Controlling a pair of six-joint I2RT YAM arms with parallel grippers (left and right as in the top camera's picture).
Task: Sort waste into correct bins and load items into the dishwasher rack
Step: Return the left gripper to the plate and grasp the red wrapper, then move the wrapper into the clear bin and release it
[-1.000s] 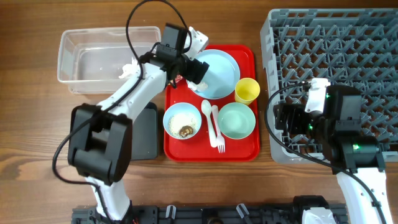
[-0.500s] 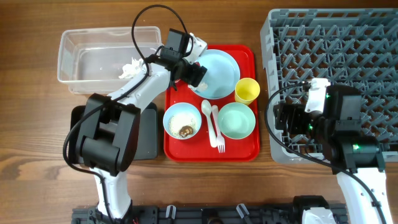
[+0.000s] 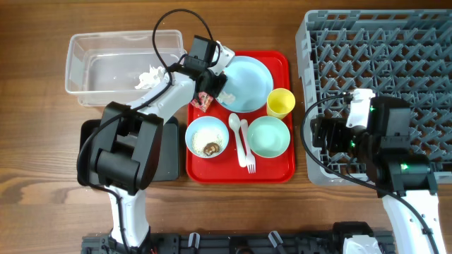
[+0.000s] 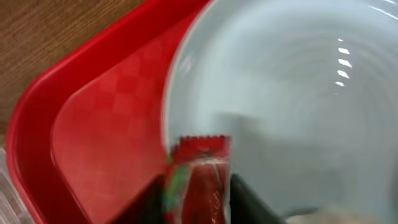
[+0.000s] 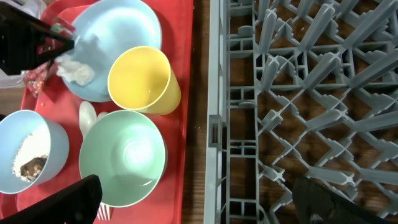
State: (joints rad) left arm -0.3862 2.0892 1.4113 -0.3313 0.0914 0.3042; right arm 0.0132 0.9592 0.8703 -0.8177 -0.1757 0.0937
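At the plate's 8 o'clock rim, seen from overhead, the wrapper (image 3: 203,101) sits in the left pincer (image 4: 198,190). Its two dark fingers (image 4: 249,202) are still closing on the wrapper's sides, and the serrated end pokes out past the tips. We judge the wrapper almost weightless, thin, crinkly and slick. It will fold rather than break, but it could slide out of a loose pinch or cling to a pad on release. The flat middle is the place to hold it, not the toothed edge, and that is roughly where the grip looks to be.

The plate (image 3: 247,79) itself is stiff and smooth, and we would take it by the rim. A tissue (image 3: 227,97) lies on the plate at its 7 o'clock, soft and light, so any pinch will do. All of this rests on the red tray (image 3: 279,62).

From the wrapper, the tub (image 3: 106,60) is at 10 o'clock on the counter (image 3: 42,141) and has white tissue in it. The black tray (image 3: 169,155) is at 7 o'clock, mostly under the arm. We cannot tell which bin suits the wrapper.

At 3 o'clock, over the rack's (image 3: 395,42) edge, the right pincer (image 5: 196,183) hangs with its fingers wide apart, holding nothing.
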